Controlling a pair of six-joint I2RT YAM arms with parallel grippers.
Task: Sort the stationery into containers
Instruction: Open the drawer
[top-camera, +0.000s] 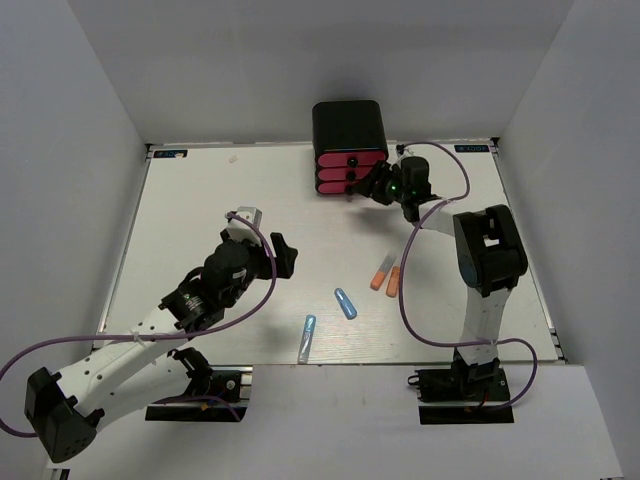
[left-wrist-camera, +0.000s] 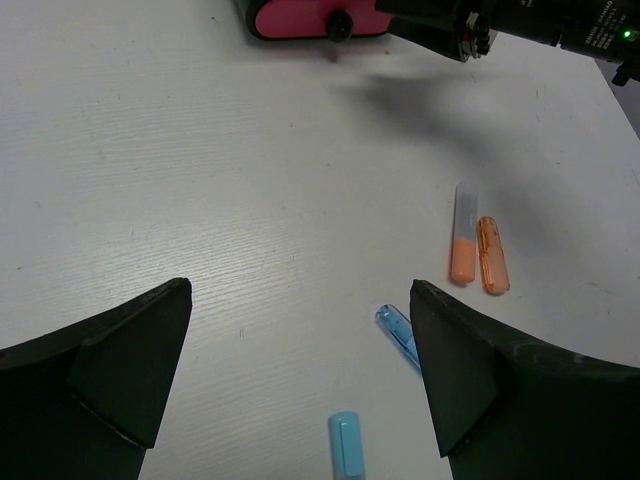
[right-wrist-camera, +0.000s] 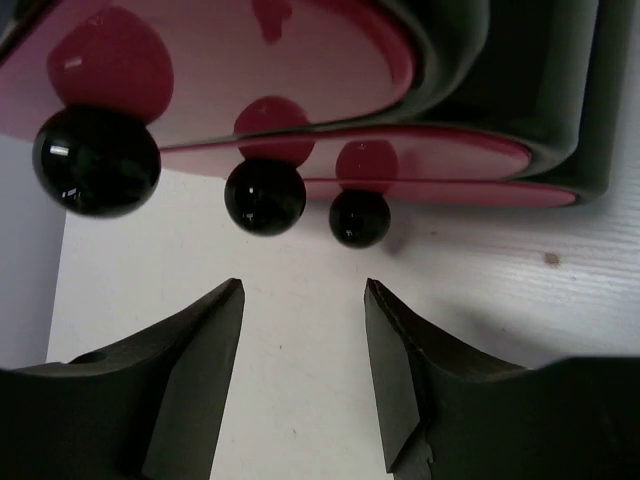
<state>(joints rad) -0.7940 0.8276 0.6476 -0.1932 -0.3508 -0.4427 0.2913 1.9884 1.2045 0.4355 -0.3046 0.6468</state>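
The black cabinet with three pink drawers and round black knobs stands at the table's far middle. My right gripper is open and empty, right in front of the knobs, its fingertips just short of them. Two orange markers lie side by side right of centre, also in the left wrist view. A short blue pen and a light blue pen lie nearer. My left gripper is open and empty, above the table left of the pens.
White walls enclose the table on three sides. The table's front edge runs just below the light blue pen. The right arm's purple cable loops close beside the orange markers.
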